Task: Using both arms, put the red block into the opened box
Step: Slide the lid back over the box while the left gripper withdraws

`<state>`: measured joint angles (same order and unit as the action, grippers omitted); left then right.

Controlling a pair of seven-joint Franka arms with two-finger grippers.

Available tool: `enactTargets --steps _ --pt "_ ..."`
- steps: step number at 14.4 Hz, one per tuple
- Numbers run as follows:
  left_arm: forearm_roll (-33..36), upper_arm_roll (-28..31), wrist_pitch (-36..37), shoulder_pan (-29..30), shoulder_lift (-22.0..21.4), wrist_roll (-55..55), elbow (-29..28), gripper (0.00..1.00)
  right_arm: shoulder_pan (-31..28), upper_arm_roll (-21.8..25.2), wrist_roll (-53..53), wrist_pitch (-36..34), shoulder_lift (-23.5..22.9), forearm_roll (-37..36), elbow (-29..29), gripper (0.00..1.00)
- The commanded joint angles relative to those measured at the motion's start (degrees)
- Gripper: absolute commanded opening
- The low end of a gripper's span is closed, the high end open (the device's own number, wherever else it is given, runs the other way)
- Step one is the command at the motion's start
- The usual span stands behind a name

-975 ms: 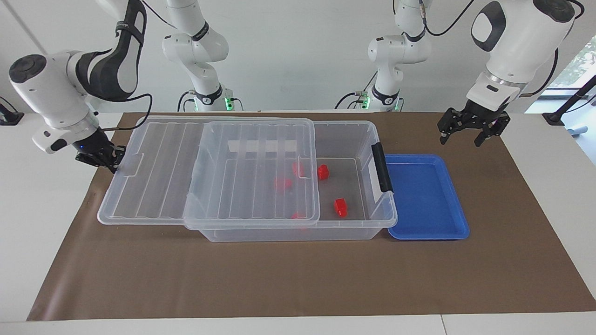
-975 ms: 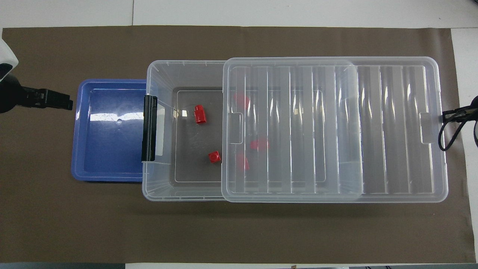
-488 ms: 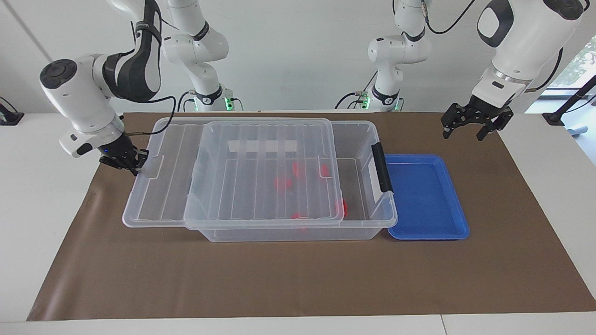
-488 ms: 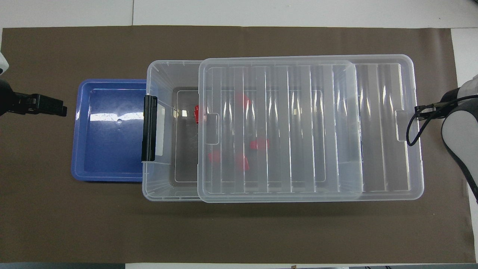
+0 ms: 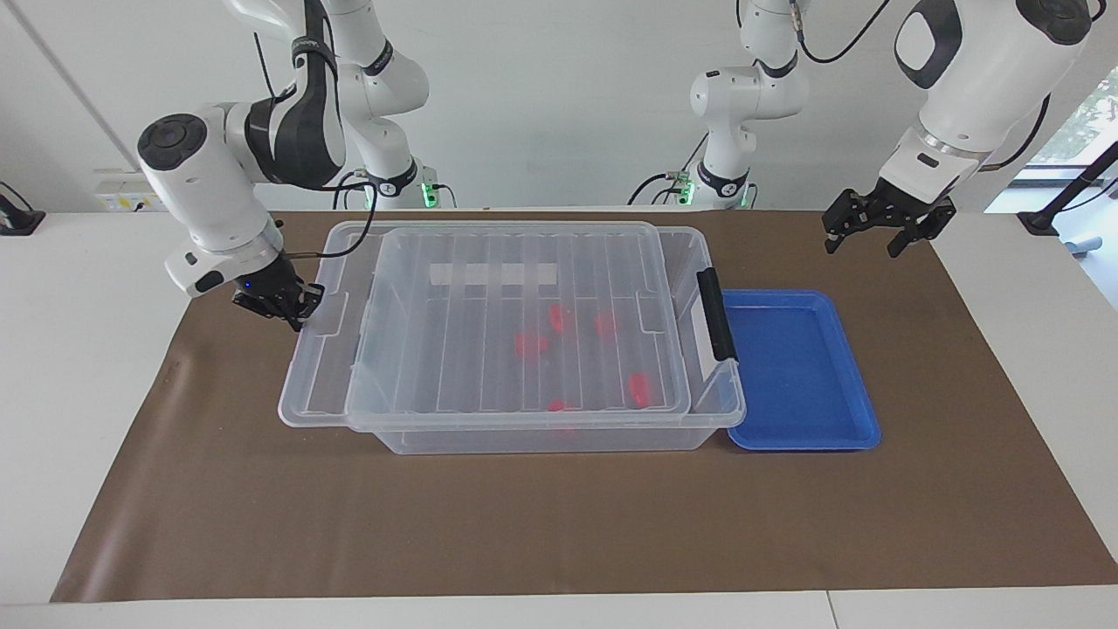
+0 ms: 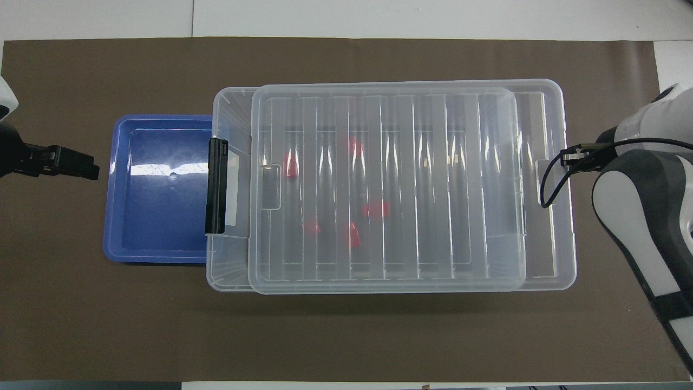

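Brown paper covers the white table from end to end, and on it, about midway between its near and far edges, my right gripper (image 5: pixel 279 303) sits at the lid's (image 5: pixel 489 349) end edge at the right arm's end of the table, fingertips shut; I judge it is pinched on that edge, though the contact itself is hard to make out from here. Over the last second that lid has slid a long way toward the left arm's end: a moment ago it overhung the box (image 5: pixel 559 437) widely and left a bare opening by the dark latch handle (image 5: pixel 716 314), and now it covers almost the whole bin, with only a narrow strip still open next to the handle. My left gripper (image 5: pixel 878 229) waits up in the air over the paper close to the blue tray (image 5: pixel 803 437), its jaws spread wide and empty, drifted only slightly. Inside the box, the red block (image 5: pixel 640 390) and its several fellows lie on the floor, now seen through the ribbed plastic instead of in the open. The tray, just beside the handle end of the bin, holds nothing. As I read it, the blocks are already placed and I am closing up; what remains is seating the lid fully home.
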<state>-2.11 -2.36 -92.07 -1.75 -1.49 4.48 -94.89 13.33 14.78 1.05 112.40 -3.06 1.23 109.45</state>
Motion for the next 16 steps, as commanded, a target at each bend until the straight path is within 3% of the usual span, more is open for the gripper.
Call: enactTargets --steps 1,16 --pt "-1.23 -0.02 1.01 0.52 -1.23 2.88 -0.64 1.00 2.13 -0.11 3.95 -0.17 1.30 0.61 1.11 0.00" --pt "-0.88 -0.02 0.75 0.79 -1.41 3.43 -0.99 1.00 6.27 -0.19 10.11 -0.26 1.47 0.61 1.11 0.00"
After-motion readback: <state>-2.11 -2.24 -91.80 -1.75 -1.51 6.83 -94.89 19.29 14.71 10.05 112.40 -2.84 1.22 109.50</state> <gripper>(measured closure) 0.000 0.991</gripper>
